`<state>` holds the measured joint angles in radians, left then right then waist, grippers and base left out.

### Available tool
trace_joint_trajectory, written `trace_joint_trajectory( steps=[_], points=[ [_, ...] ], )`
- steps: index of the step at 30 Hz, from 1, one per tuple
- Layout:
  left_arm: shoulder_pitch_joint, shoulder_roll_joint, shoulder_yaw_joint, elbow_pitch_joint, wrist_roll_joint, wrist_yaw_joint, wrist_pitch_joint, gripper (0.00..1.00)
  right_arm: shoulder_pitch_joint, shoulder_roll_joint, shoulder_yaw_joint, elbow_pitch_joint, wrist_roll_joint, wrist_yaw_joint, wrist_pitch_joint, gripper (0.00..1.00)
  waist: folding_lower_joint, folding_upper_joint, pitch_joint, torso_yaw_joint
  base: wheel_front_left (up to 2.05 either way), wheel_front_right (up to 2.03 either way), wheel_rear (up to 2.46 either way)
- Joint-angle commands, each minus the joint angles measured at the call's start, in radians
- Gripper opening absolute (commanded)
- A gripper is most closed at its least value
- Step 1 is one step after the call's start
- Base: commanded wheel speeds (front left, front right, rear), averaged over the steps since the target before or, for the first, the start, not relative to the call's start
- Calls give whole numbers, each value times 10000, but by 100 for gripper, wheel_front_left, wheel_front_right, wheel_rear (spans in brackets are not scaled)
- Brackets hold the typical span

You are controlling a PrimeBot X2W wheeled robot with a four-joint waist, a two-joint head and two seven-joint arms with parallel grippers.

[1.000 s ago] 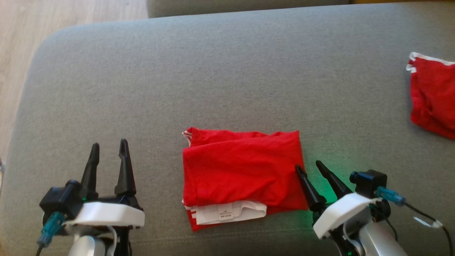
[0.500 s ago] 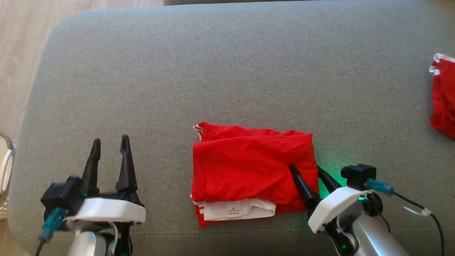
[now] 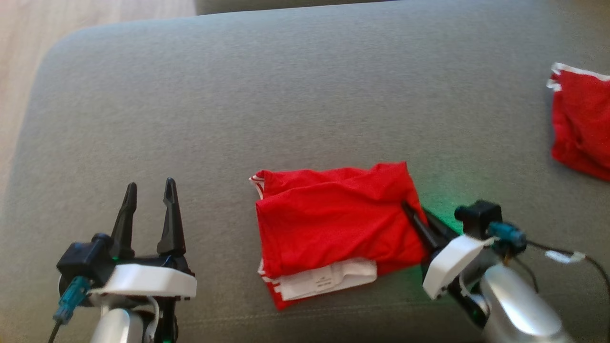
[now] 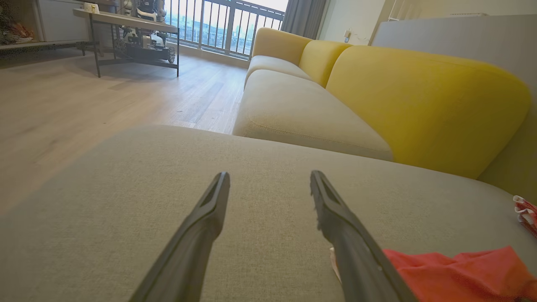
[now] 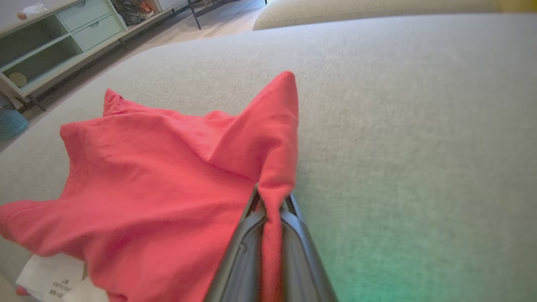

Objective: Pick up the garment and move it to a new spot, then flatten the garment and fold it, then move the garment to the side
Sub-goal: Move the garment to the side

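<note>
Lower right, the right gripper (image 3: 413, 210), spread a second ago, now pinches the right edge of the folded red fabric garment (image 3: 329, 224), lower centre on the grey fabric cushion (image 3: 286, 95). Lower left, the left gripper (image 3: 150, 185) stays spread, empty.

Red garment (image 3: 333, 224), white stripes at its edges, white label (image 3: 324, 281) with dark print. Grey cushion (image 3: 286, 95), green glow (image 3: 443, 190) on it. Second red cloth (image 3: 579, 124), white trim. Yellow sofa (image 4: 419, 96). Pale wood floor (image 4: 84, 96).
</note>
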<state>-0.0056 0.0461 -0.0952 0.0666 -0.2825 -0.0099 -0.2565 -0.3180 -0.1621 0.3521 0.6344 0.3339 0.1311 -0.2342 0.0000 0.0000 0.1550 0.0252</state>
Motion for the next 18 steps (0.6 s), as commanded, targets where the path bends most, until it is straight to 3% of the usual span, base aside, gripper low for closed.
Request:
trace_joint_trajectory(
  steps=[1, 8, 18],
  points=[
    [-480, 41, 274, -407, 109, -39, -53, 100, -440, -219, 193, -432, -189, -4, -176, 0, 0, 0, 11, -249, 0, 0, 0],
    [-800, 41, 181, -661, 305, -125, -53, 100, -1596, -1170, 275, -1257, -479, -4, 207, 0, 0, 0, 391, -1151, 0, 0, 0],
    [-2504, 135, -360, -845, 1466, -772, -53, 100, -3739, -2232, -545, -1507, 874, -4, 771, 0, 0, 0, 1925, -2248, 0, 0, 0]
  ],
)
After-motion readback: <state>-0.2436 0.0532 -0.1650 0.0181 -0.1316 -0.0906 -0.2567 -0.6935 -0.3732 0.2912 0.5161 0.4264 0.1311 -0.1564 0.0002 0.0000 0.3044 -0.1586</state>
